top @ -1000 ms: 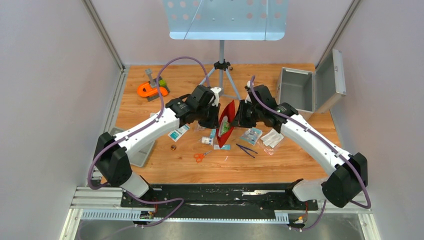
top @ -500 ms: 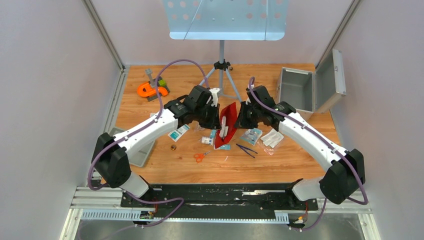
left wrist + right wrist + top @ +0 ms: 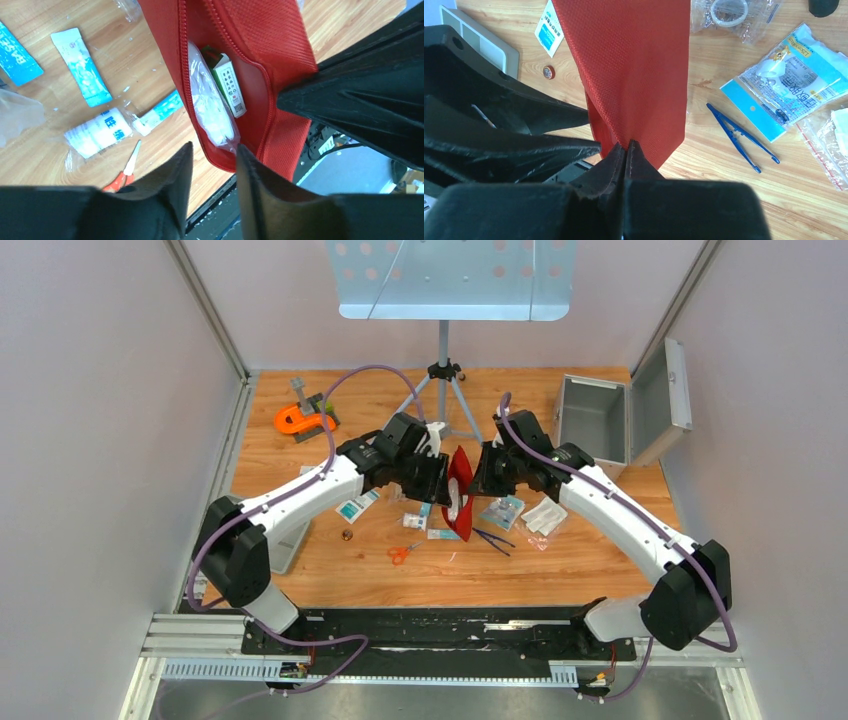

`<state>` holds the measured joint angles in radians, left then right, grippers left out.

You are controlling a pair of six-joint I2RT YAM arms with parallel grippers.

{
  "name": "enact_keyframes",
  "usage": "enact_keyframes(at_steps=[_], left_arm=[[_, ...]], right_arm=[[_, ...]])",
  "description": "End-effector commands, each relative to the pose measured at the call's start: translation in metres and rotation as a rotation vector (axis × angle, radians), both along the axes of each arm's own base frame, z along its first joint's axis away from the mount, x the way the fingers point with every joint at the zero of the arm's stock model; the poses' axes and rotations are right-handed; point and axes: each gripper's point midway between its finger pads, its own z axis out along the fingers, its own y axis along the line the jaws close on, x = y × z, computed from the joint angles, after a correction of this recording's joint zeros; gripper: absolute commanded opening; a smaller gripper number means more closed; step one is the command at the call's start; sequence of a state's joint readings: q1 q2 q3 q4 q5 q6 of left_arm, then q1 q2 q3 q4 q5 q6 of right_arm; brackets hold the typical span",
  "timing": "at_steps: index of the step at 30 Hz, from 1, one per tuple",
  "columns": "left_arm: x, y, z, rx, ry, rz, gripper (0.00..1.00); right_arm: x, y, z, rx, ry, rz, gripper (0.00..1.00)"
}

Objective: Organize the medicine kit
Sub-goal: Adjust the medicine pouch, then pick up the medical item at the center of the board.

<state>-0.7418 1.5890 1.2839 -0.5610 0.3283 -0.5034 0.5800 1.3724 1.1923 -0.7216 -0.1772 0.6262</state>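
Nearest, in the lower middle of the top view, orange-handled scissors (image 3: pixel 398 554) and blue tweezers (image 3: pixel 495 538) lie loose on the table (image 3: pixel 560 580) among small sachets; just beyond them, at centre frame, a red pouch (image 3: pixel 460 490) hangs upright between the two arms.

The right gripper (image 3: pixel 626 145) has its fingers pressed together on the right rim of the pouch's open mouth and holds it up; the left gripper (image 3: pixel 214 150) stands with its fingers spread, the tail of a clear packet (image 3: pixel 210 105) of white dressing between them but, as far as the left wrist view shows, not pinched; that packet sits in the pouch's zipped mouth beside a green-and-white box (image 3: pixel 230 85).

The medicine kit (image 3: pixel 595 420) stands well apart at the upper right of the top view, lid swung open, its inside apparently bare.

The step in hand looks like loading the pouch: one packet has just gone in; next the left arm should draw clear without snagging the zip and fetch another sachet from the table, while the right keeps the mouth open and steady; the filled pouch presumably goes into the kit later.

Against the earlier top view, the pouch has shifted slightly right and turned so that it shows narrower; the white packet now sits lower inside it; the left arm's elbow has moved inward; the loose items and the kit lie as they did.
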Motion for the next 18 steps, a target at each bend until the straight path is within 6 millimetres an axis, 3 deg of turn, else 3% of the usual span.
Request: enact_keyframes(at_steps=[1, 7, 10, 14, 18], left_arm=[[0.006, -0.005, 0.053, -0.089, -0.116, -0.006, 0.52], [0.016, 0.043, 0.075, -0.036, -0.205, 0.158, 0.69], [0.026, 0.093, 0.054, 0.091, -0.202, 0.359, 0.84], [0.021, 0.156, 0.021, 0.284, -0.150, 0.550, 0.98], [0.013, 0.187, -0.016, 0.379, -0.070, 0.626, 1.00]], right_arm=[[0.005, 0.008, 0.030, 0.067, -0.078, 0.020, 0.00], [0.004, 0.008, 0.036, 0.074, -0.098, 0.024, 0.00], [0.004, 0.008, 0.037, 0.075, -0.100, 0.028, 0.00], [0.004, 0.008, 0.034, 0.070, -0.093, 0.031, 0.00], [0.004, 0.010, 0.031, 0.068, -0.083, 0.040, 0.00]])
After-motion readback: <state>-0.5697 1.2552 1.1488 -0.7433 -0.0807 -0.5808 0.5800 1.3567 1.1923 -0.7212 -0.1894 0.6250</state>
